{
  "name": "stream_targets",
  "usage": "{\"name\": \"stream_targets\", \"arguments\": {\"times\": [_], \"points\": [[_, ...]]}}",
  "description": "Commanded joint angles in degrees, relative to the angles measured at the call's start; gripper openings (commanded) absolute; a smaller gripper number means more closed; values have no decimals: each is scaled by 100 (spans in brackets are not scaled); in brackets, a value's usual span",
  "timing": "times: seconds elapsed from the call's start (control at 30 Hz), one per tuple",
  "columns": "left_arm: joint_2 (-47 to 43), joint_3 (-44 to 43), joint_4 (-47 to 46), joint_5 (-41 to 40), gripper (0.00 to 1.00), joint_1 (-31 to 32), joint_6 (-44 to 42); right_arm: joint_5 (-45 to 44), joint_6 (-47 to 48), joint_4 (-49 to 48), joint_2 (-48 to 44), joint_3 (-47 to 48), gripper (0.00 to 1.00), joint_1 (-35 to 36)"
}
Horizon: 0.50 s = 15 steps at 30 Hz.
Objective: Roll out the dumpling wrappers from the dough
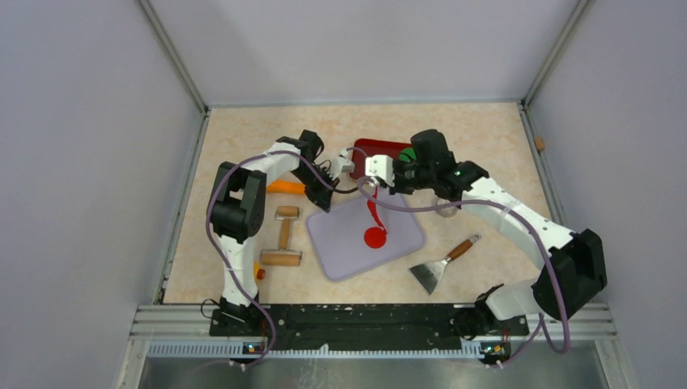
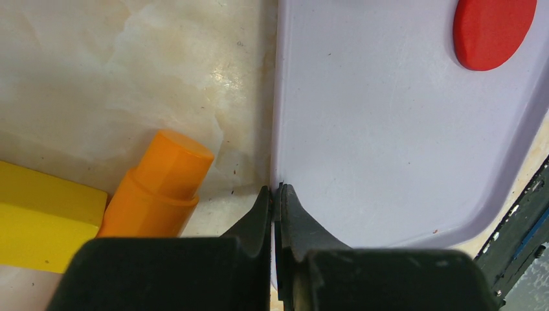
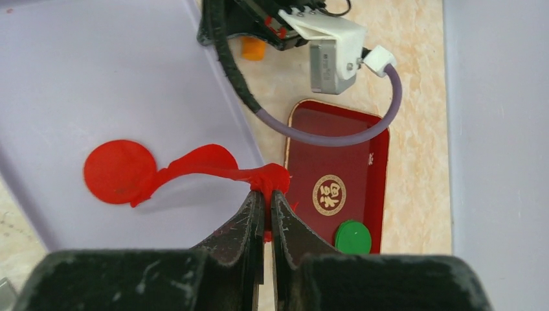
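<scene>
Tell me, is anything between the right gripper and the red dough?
No, nothing. The right gripper is shut on the dough strip at the board's edge.

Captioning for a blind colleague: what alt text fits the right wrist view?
The right gripper is shut on a ragged red dough strip trailing to a round red wrapper on the lilac board; nearby, a red tray holds a green disc.

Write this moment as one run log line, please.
left fingers: shut on board edge | right fingers: shut on dough strip | wrapper: flat on board | green disc: in tray
</scene>
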<state>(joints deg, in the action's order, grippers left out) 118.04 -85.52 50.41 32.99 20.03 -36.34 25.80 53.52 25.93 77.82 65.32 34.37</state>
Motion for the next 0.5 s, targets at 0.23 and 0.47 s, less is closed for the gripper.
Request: {"name": "stream_targets", "arguments": {"times": [0.23, 0.47], "points": [[11, -190, 13, 266, 1, 1, 124, -23, -16, -733, 336, 1016, 6, -302], [30, -193, 4, 290, 1, 0, 132, 30, -122, -656, 325, 1345, 6, -312]]}}
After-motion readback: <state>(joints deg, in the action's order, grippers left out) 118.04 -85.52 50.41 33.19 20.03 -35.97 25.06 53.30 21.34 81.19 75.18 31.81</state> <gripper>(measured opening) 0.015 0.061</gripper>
